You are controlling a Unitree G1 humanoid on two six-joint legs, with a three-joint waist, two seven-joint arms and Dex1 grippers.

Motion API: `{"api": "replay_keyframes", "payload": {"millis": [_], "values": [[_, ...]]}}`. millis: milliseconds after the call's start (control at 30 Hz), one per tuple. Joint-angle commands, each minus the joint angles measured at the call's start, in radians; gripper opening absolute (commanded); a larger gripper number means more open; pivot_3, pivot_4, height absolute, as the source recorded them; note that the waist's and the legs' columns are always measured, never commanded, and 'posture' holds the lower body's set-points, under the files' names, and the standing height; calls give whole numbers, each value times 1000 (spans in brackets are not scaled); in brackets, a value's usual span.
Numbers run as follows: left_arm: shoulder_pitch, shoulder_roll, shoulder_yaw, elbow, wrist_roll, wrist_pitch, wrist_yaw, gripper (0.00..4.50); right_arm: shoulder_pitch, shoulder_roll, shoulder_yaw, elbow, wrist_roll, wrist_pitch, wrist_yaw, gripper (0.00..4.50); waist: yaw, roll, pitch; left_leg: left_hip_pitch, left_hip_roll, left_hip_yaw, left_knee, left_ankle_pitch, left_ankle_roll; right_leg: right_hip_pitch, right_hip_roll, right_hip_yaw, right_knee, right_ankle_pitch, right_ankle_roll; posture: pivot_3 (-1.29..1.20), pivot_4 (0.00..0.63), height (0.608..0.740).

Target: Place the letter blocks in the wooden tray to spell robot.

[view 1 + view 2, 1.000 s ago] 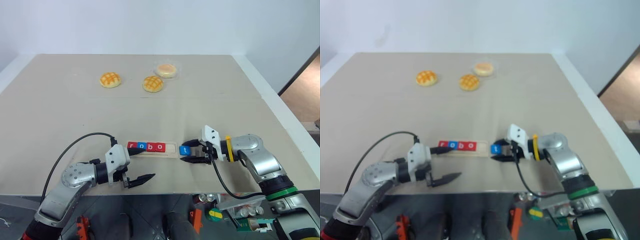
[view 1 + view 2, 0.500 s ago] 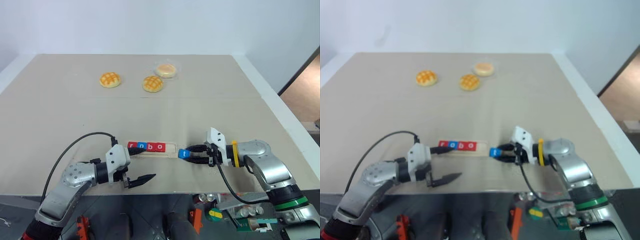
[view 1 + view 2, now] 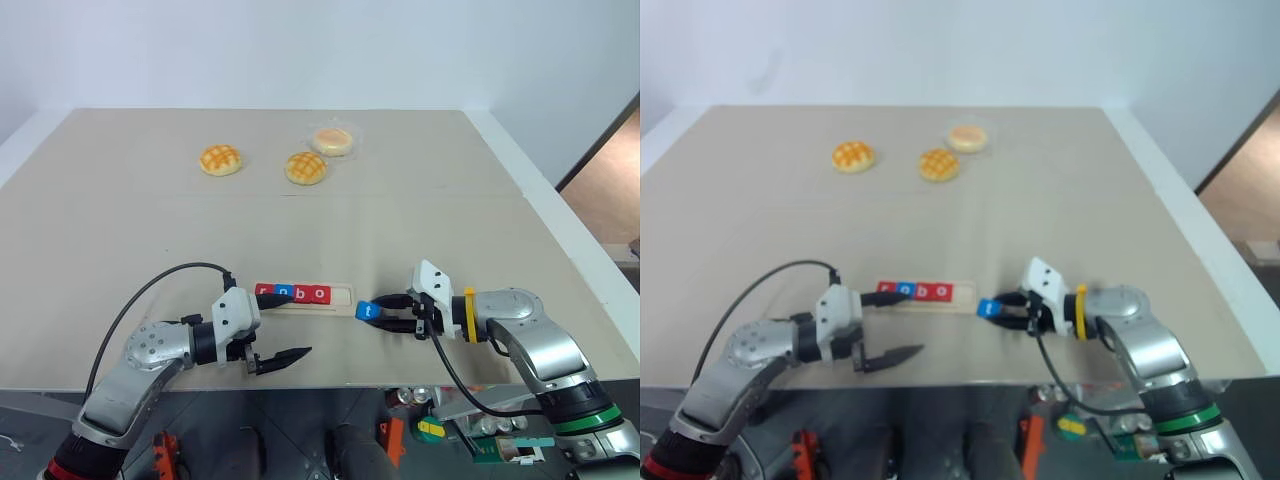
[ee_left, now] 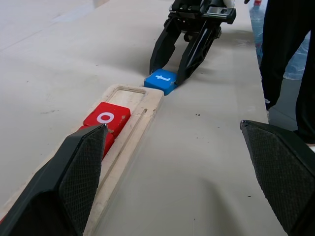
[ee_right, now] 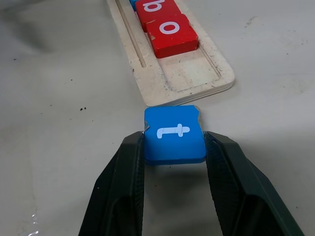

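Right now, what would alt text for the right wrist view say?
A small square blue letter block marked "t" is pinched between two black jaws, just short of the empty end of a long pale wooden tray. Red square blocks already sit in its slot.

Five letter blocks, one wooden tray, three round buns, one table

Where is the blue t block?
The blue t block sits between the right gripper fingers, just off the wooden tray empty right end.
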Motion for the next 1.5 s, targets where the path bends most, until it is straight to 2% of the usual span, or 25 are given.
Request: {"api": "replay_keyframes", "payload": {"millis": [33,300,600,1500], "values": [[-6,-6,17,-9,-1,-18,15,4500,-18,-23,-69,-55,33,32,-21,1249,0,0,0,0,0,0,0,0,0,0,0,0,0,0,0,0,150,740],[-8,-26,43,-3,-8,17,82,4500,-98,-34,-62,-96,61,97,0,1249,0,0,0,0,0,0,0,0,0,0,0,0,0,0,0,0,150,740],[-17,-38,42,-11,-1,53,141,4500,-264,58,90,36,-17,60,43,1249,1,0,0,0,1,-1,0,0,0,0,1,0,0,1,0,0,150,740],[6,-31,35,-67,-8,81,176,4500,-296,88,141,205,-98,-55,137,1249,6,0,0,-1,0,-1,0,0,0,-1,-1,-1,0,0,0,0,150,740]]}}
